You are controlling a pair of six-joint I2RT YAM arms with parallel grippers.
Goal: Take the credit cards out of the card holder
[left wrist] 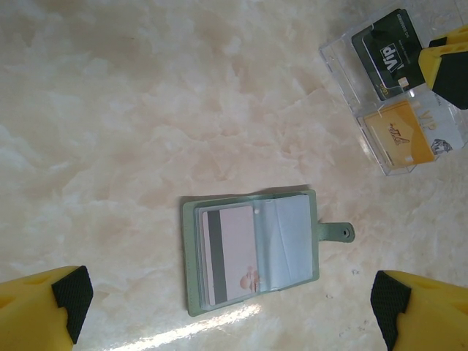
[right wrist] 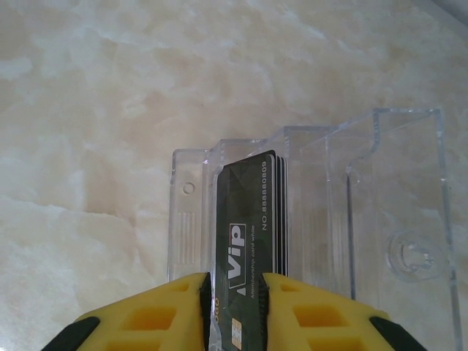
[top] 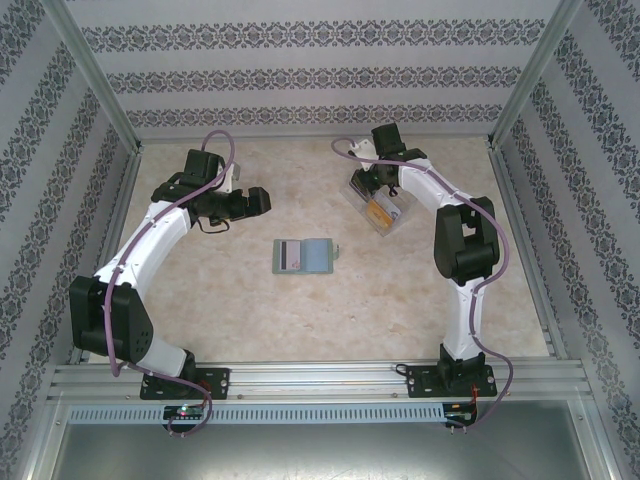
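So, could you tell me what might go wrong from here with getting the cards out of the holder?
The dark card stands leaning in the clear box between the right fingers; a crooked retreat could drag or tip it out. The card holder lies open and unheld, so pulling its pale card with the left fingers may just slide the whole soft holder along.

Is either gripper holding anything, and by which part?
Cannot tell: the right gripper flanks the dark VIP card at its near end, jaws slightly apart. Left gripper holds nothing.
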